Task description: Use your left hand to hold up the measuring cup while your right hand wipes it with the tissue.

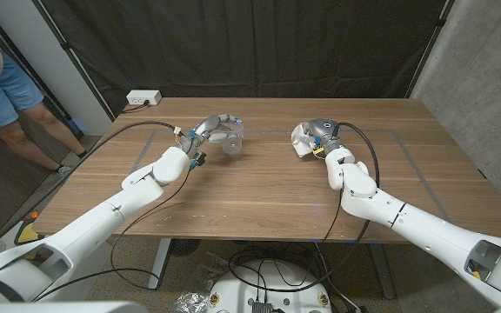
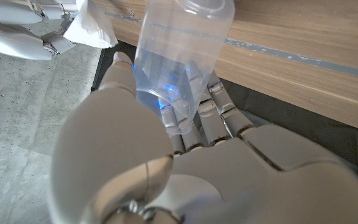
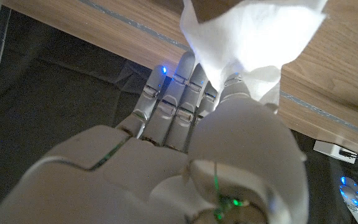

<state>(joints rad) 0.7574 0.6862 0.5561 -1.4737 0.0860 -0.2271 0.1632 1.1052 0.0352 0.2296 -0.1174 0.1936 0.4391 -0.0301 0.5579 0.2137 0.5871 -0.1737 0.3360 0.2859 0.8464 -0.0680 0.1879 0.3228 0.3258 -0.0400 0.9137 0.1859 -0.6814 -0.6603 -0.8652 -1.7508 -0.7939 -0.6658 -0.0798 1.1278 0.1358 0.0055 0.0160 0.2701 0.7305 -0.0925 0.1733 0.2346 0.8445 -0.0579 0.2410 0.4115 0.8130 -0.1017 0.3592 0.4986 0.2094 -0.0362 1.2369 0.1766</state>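
head view evenly lit, sharp, slight bowing at edges, soft shadows on table. wrist views dimmer; near hand surfaces blurred, tissue blown out white, blue led glow.

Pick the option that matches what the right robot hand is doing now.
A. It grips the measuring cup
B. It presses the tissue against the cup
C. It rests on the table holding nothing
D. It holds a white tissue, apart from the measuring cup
D. The right robot hand holds the white tissue, while the clear measuring cup sits in the left robot hand with bare table between them.
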